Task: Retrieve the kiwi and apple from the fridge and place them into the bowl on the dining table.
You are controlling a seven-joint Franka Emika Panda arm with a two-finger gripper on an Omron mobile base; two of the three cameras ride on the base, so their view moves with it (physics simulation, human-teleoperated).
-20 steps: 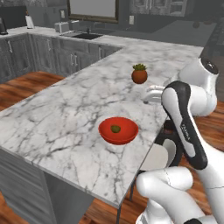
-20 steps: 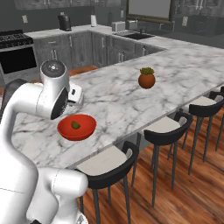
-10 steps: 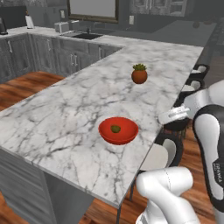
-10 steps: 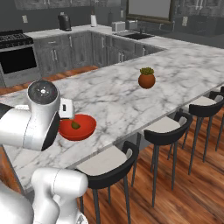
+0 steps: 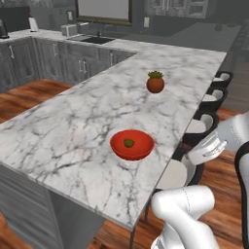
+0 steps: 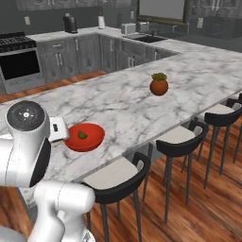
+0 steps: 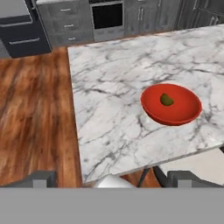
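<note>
The red bowl (image 5: 132,144) sat on the marble table (image 5: 73,126) near its edge by the stools (image 6: 116,177), and the small green kiwi (image 5: 128,143) lay inside it. A potted plant (image 5: 155,82) stood farther along the table, well apart from the bowl. In the hand view the fingers (image 7: 109,178) were spread wide with nothing between them, off the table's edge above the wooden floor (image 7: 30,127).
</note>
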